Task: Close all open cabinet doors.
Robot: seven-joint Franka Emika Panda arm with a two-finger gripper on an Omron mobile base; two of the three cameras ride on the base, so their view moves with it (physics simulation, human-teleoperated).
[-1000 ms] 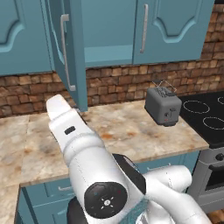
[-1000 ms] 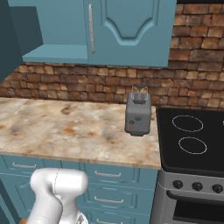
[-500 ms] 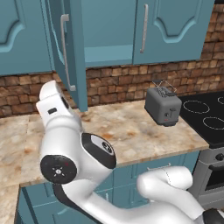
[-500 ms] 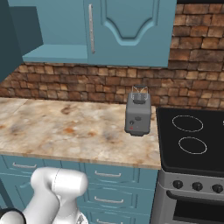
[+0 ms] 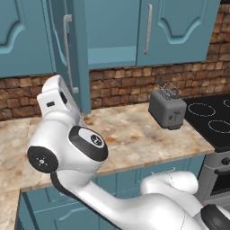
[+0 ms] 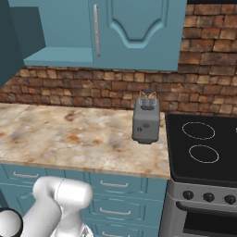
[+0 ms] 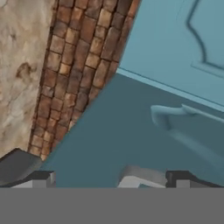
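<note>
Teal-blue open cabinet door [image 5: 72,54] juts out edge-on left of the toaster [image 5: 167,109], above the countertop [image 5: 130,139]. Spread wide and empty, the gripper [image 7: 107,177] sits close against that door. Its bar handle [image 5: 68,49] could catch a finger during the push.

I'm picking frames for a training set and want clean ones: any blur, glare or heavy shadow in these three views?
Left base view: sharp and evenly lit, the open cabinet door readable, the arm close to the lens. Right base view: crisp, no glare, the toaster casting a faint shadow. Hand view: soft, the door handle smeared, the open claw dark at the bottom.
</note>
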